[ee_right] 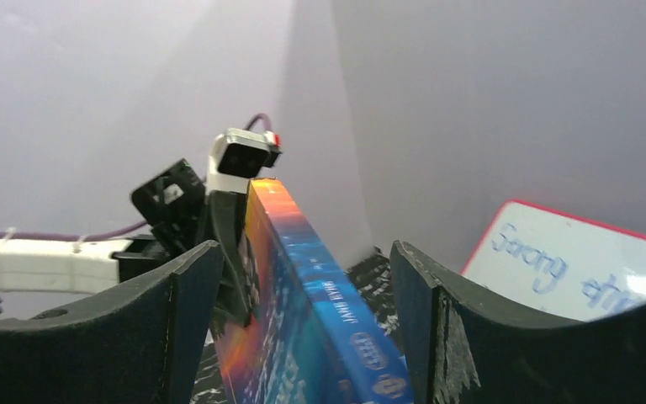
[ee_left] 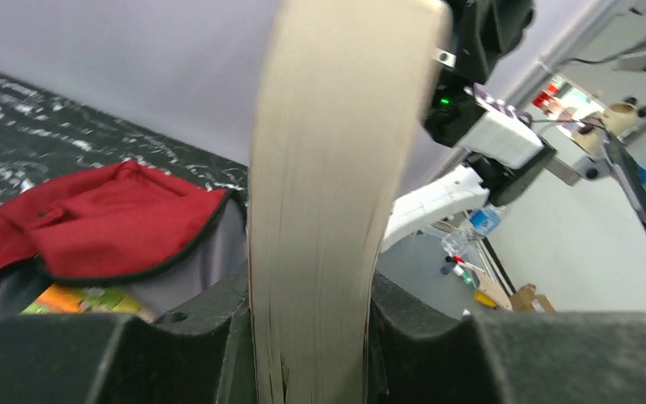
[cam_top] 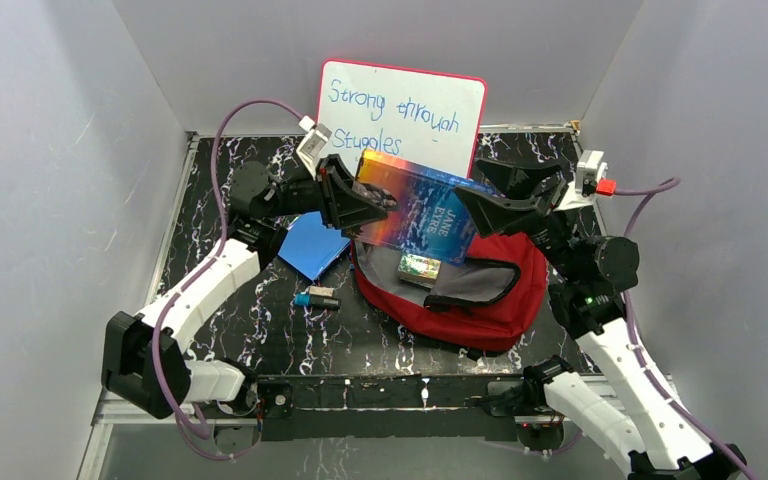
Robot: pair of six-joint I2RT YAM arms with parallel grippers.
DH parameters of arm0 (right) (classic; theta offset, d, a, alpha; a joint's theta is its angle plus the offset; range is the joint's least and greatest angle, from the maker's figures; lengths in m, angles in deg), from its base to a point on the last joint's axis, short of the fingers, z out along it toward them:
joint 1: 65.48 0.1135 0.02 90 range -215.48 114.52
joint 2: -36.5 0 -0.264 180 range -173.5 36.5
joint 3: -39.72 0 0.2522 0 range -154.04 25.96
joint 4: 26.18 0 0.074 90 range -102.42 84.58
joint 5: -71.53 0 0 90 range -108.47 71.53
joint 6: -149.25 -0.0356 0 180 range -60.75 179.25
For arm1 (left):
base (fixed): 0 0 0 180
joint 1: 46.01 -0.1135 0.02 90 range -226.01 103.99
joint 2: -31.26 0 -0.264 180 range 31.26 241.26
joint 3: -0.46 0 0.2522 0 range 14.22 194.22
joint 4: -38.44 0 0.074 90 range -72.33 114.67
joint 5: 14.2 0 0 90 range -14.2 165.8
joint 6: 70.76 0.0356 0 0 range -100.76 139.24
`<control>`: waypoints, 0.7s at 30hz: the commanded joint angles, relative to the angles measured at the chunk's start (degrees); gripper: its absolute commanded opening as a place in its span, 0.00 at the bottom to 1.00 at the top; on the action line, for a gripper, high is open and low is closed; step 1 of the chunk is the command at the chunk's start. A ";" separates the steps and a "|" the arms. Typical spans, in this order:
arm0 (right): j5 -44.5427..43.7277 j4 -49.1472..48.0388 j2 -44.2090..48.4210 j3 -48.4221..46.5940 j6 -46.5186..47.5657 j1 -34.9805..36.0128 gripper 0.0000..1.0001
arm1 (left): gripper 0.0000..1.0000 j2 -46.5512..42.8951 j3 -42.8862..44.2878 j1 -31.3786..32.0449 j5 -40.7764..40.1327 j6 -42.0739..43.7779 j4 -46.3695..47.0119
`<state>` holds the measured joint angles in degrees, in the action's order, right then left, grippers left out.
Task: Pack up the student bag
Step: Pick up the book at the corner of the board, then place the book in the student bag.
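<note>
The red student bag (cam_top: 480,300) lies open on the table at centre right, grey lining showing; it also shows in the left wrist view (ee_left: 92,210). A small green box (cam_top: 420,268) sits in its opening. My left gripper (cam_top: 375,200) is shut on the left end of a blue and orange book (cam_top: 422,210) and holds it in the air above the bag. In the left wrist view the jaws (ee_left: 311,337) clamp the book's page edge (ee_left: 336,151). My right gripper (cam_top: 482,208) is open, its fingers straddling the book's right end (ee_right: 320,311) without clamping it.
A whiteboard (cam_top: 405,115) with handwriting leans against the back wall. A blue sheet (cam_top: 312,245) lies left of the bag. A small black and blue item (cam_top: 317,299) lies in front of it. Grey walls close in both sides.
</note>
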<state>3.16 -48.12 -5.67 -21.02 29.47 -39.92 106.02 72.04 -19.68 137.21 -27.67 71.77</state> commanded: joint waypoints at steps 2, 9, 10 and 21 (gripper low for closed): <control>-16.27 12.74 5.13 0.87 5.22 0.10 0.80 | 0.00 -5.06 4.94 -5.05 -12.26 10.59 -13.71; -42.08 43.84 0.47 -6.91 4.65 0.06 0.72 | 0.00 -5.09 5.97 -9.36 -16.27 10.27 -21.79; -43.96 48.52 -1.52 -8.67 4.49 0.03 0.71 | 0.00 -4.95 5.72 -9.48 -16.69 9.82 -22.42; -36.06 80.49 -23.51 -25.99 9.63 -2.55 0.80 | 0.00 -4.25 6.64 -11.12 -20.73 9.39 -30.31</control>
<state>-35.51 20.59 -28.08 -42.60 35.96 -40.31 104.78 73.39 -30.04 116.88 -17.77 37.38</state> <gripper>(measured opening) 0.773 0.291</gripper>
